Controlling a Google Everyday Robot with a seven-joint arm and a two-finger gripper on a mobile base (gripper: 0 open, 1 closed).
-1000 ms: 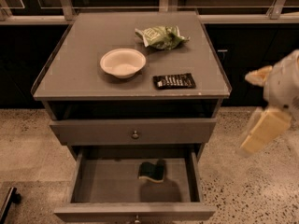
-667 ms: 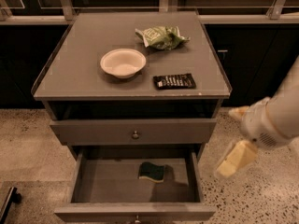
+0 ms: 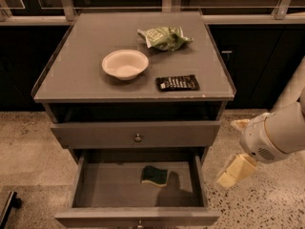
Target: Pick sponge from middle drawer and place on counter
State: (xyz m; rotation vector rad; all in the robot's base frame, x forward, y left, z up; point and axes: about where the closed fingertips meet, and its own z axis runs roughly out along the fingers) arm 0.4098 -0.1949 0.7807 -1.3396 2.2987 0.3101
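The sponge (image 3: 154, 175), dark green on top with a pale yellow edge, lies flat on the floor of the open middle drawer (image 3: 109, 187), near its back and slightly right of centre. The counter (image 3: 81, 70) is the grey cabinet top above. My gripper (image 3: 236, 148) hangs to the right of the cabinet, outside the drawer, at about the counter's height above the speckled floor. Its pale fingers (image 3: 234, 171) are spread apart and hold nothing.
On the counter stand a white bowl (image 3: 125, 64), a light green snack bag (image 3: 164, 37) and a flat black wrapper (image 3: 177, 82). A closed drawer with a round knob (image 3: 138, 138) sits above the open one. Dark cabinets line the back wall.
My gripper and arm have moved down and leftward, towards the drawer's right side. The sponge and the counter items have not moved.
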